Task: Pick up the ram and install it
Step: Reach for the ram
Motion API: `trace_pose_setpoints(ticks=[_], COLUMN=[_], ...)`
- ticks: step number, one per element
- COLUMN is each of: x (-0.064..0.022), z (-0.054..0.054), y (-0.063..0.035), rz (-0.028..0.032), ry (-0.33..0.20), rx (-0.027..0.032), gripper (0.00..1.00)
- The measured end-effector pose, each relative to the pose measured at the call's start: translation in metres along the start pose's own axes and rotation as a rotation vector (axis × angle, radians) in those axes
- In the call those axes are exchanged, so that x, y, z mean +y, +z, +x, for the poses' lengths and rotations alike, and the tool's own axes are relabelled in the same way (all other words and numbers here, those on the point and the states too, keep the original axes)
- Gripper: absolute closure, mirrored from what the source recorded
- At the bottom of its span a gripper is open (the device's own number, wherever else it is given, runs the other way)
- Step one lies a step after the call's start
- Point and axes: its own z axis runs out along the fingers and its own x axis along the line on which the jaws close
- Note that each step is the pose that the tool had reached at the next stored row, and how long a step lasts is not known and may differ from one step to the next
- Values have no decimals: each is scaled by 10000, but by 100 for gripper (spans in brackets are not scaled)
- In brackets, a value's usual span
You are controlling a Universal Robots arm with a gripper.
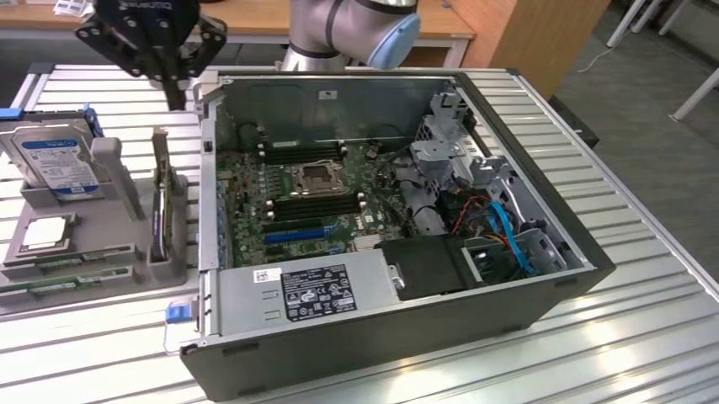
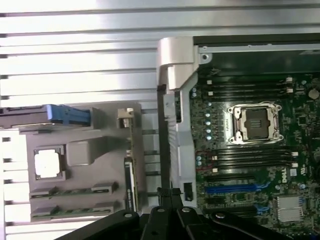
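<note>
My pincer [image 1: 174, 99] hangs shut and empty above the tabletop [image 1: 629, 278], while the ram [image 1: 79, 259] lies untouched in its grey holder [image 1: 124, 251], not yet installed.

The arm [image 1: 326, 25] is showing silver-grey tubing and a pale blue joint cap [image 1: 393, 38]; the black pincer [image 1: 175, 97] beside it is carrying bolted linkages and white lettering.
</note>
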Motion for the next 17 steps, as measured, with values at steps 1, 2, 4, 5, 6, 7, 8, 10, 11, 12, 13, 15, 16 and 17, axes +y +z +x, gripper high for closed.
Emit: trace_pose_setpoints(ticks=[1,2,4,5,6,7,8,10,11,12,13,15,16,17], x=[-3,-7,-14,-17,-21,-24,-27,-34,-38,-41,-44,-51,-55,-58], z=[45,89,179,224,271,316,361,451,495,541,587,681,725,770], y=[-1,-2,-3,-3,-4,-5,-5,-6,-6,-7,-8,-9,-9,-10], rz=[0,1,1,0,1,0,1,0,1,1,1,0,1,0], ry=[-1,-2,0,0,-1,-2,0,0,-2,-2,-1,0,-1,-2], rx=[0,1,0,0,1,0,1,0,0,0,0,0,0,0], gripper=[89,89,89,89,89,89,89,89,89,89,89,89,89,89])
